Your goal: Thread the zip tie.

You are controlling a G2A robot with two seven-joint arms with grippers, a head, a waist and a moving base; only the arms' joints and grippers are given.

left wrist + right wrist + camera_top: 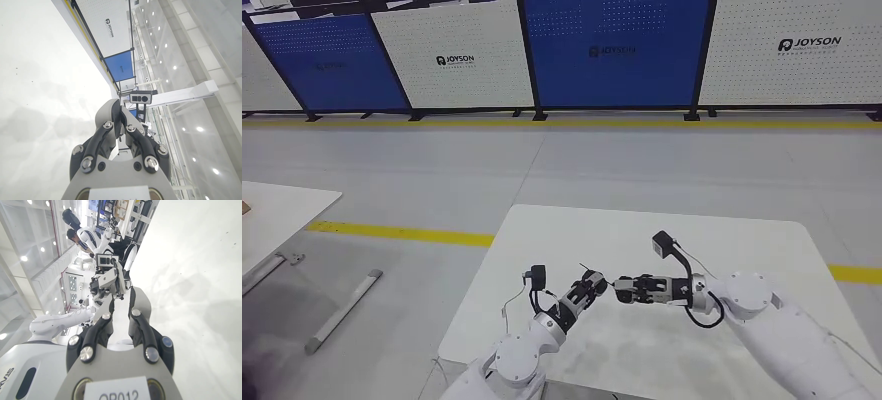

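Observation:
A thin black zip tie (119, 91) sticks out past the fingertips of my left gripper (120, 110), which is shut on it. In the top view the left gripper (594, 287) and the right gripper (618, 290) face each other tip to tip above the middle of the white table (662, 230). From the right wrist, the zip tie (118, 285) runs along the left gripper's fingers, and its end hangs close in front of my right gripper (122, 301). The right gripper's fingers (136, 298) stand apart with nothing clamped between them.
A second white table (282, 210) stands at the left edge, with a metal bar (342, 310) lying on the floor beside it. Blue and white panels (612, 50) line the back. The table around both grippers is bare.

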